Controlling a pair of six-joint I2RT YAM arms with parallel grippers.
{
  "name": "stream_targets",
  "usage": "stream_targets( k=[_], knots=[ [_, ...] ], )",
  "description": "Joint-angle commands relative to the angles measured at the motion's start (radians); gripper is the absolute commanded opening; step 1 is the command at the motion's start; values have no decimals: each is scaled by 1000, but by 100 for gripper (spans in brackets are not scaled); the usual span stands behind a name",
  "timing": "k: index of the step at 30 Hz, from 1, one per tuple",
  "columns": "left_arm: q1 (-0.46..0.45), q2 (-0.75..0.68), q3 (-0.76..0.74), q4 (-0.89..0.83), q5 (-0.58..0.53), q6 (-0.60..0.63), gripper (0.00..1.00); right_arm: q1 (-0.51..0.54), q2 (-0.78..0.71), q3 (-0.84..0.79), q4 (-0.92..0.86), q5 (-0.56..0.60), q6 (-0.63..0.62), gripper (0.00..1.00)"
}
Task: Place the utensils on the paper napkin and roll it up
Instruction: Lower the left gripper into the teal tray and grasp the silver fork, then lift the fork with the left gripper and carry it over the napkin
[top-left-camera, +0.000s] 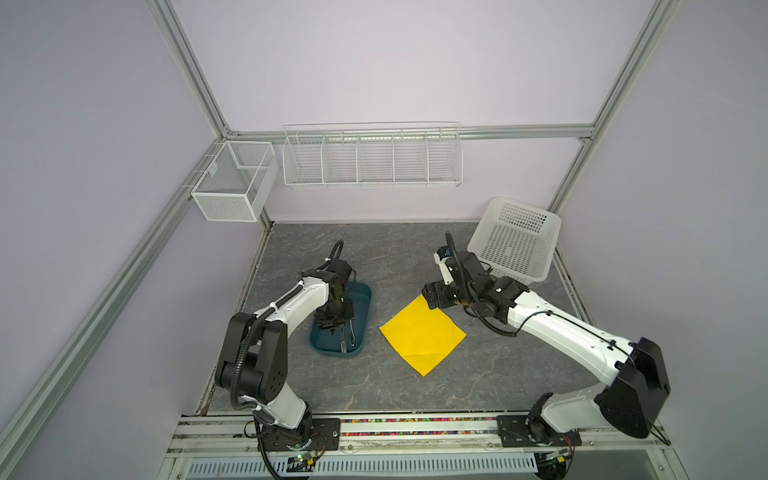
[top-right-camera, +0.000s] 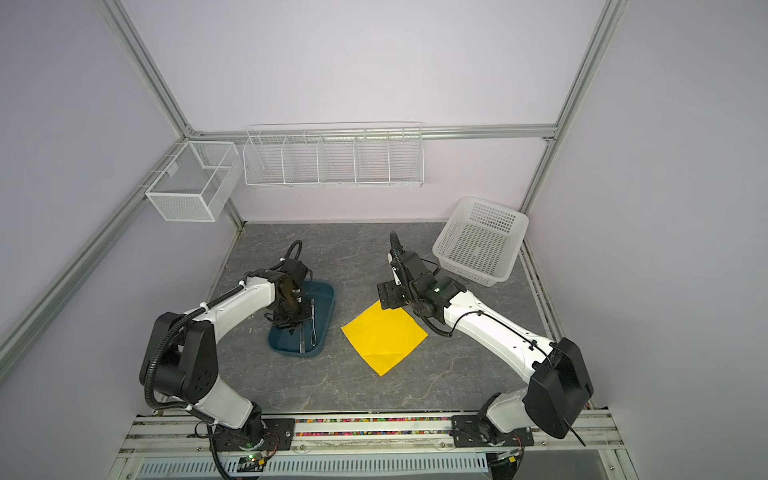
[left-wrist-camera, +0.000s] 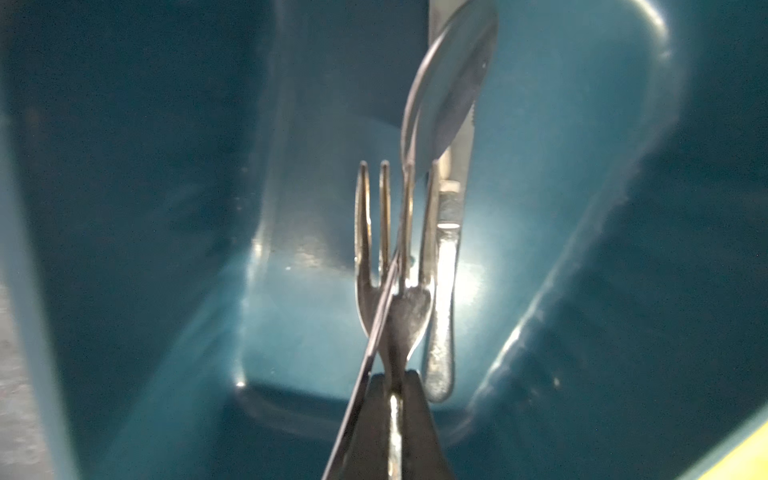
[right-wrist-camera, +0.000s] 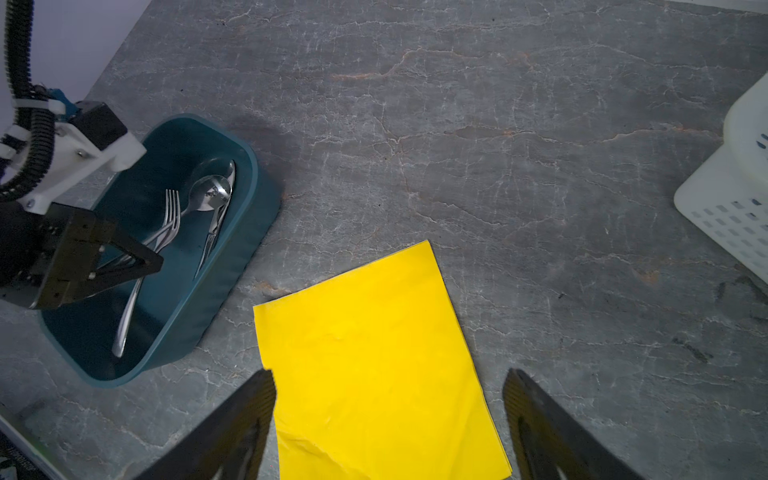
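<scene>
Closest to the lens, the left gripper (left-wrist-camera: 392, 380) is clamped on the narrow neck of the fork (left-wrist-camera: 399, 299), just below the tines, inside the teal tray (left-wrist-camera: 582, 166). Polished steel like this is stiff and light but slick, so I judge a pinch this close to the head may let it pivot; mid-handle would balance better. Edge-on, the spoon (left-wrist-camera: 457, 83) runs along one finger, and whether it is caught too I cannot tell. Beside them the knife (left-wrist-camera: 442, 332) lies along the tray floor. All three are slim, silver and glaring. Just beside the tray, the paper napkin (right-wrist-camera: 374, 365) lies flat and bare on the grey table (right-wrist-camera: 498, 166): bright yellow, thin, faintly creased, likely to slide. Above one corner, the right gripper (right-wrist-camera: 388, 374) hovers with jaws wide apart.
</scene>
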Motion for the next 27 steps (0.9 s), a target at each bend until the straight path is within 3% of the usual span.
stream_targets(
  k=[1, 6, 10, 17, 27],
  knots=[
    [10, 17, 27, -38, 39, 26, 1, 2, -39, -13, -10, 18, 16, 89],
    [11, -12, 66, -137, -70, 41, 1, 1, -49, -19, -15, 28, 17, 89],
    [10, -34, 113, -219, -243, 30, 1, 2, -51, -24, -16, 38, 22, 89],
    [3, -26, 121, -173, -38, 72, 1, 2, -42, -27, -14, 31, 39, 89],
    [3, -98, 167, -236, -183, 49, 2, 1, -49, -41, -14, 37, 46, 89]
  ],
)
